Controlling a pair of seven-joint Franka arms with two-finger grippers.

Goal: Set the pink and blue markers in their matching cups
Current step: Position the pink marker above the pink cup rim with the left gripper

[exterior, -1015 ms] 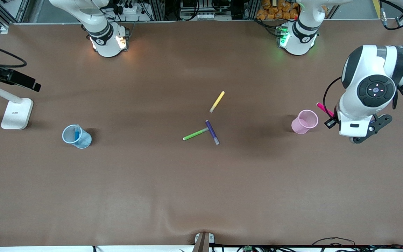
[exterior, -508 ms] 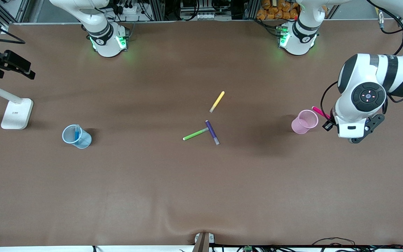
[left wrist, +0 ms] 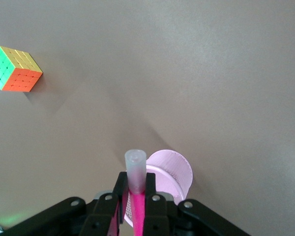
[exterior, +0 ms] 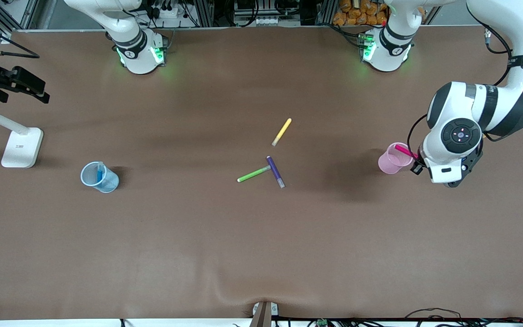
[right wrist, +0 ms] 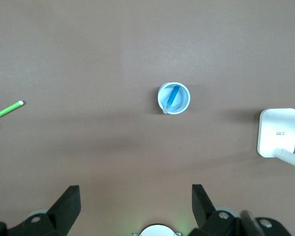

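Observation:
My left gripper (exterior: 418, 160) is shut on the pink marker (exterior: 403, 150), holding it tilted with its capped end over the rim of the pale pink cup (exterior: 395, 158). In the left wrist view the fingers (left wrist: 151, 189) clamp the marker (left wrist: 136, 169) just above the cup (left wrist: 176, 169). The blue marker (exterior: 100, 173) stands inside the pale blue cup (exterior: 100, 177) toward the right arm's end; both show in the right wrist view (right wrist: 173, 98). My right gripper (right wrist: 136, 196) is open and empty, high above the table near that cup, at the edge of the front view (exterior: 21, 85).
Yellow (exterior: 282, 131), green (exterior: 253, 174) and purple (exterior: 275, 171) pens lie mid-table. A white stand base (exterior: 22, 147) sits near the blue cup. A colour cube (left wrist: 17, 69) lies on the table near the pink cup, seen only in the left wrist view.
My left gripper has carried the pink marker from beside the pink cup to over its rim. My right gripper has drifted a little toward the top of the front view.

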